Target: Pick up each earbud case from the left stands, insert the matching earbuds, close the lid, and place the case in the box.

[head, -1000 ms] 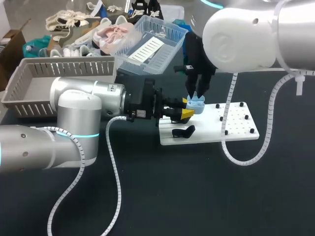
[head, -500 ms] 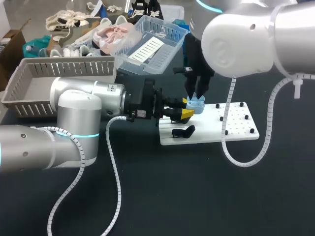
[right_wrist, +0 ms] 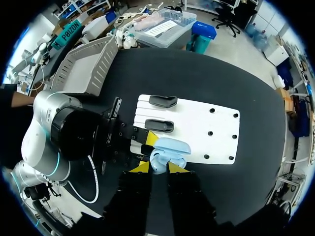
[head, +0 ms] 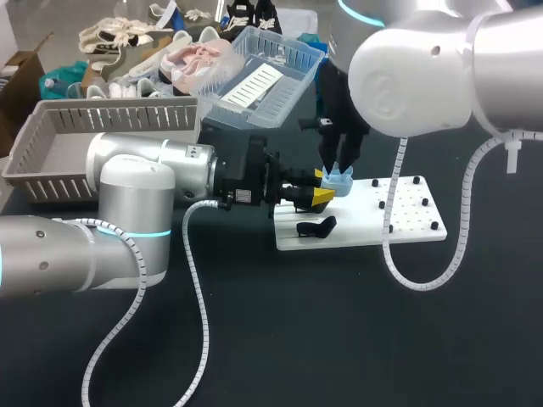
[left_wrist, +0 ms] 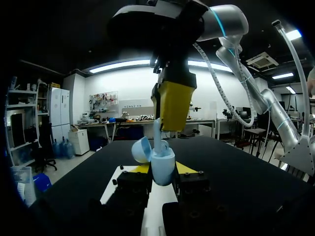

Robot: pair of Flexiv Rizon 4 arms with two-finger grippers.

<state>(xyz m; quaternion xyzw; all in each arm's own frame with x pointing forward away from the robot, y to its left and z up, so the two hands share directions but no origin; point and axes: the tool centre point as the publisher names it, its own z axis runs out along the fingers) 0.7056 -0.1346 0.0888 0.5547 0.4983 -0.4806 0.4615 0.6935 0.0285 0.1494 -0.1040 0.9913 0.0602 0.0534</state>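
Here's the light-blue earbud case [left_wrist: 162, 167], held up off the white board [head: 411, 222] over the board's left end, lid [left_wrist: 141, 150] flipped open and mouth facing up. The left hand [head: 322, 187] comes in level from beyond the board's left edge and is clamped on the case, one yellow tip on each flank. Directly above the case hangs the right hand [right_wrist: 157, 167], pointing down at the board. It looks clamped on a pale-blue earbud [left_wrist: 157, 132], though its tips overlap from the side, so that's likely rather than certain.

What matters now is that the earbud's stem stands upright over the open well, its lower end at or just inside the rim. So the right hand is the one to act, with a straight drop. Empty black stands sit on the board's left end, and the grey basket [head: 51, 140] sits well off to the board's left.
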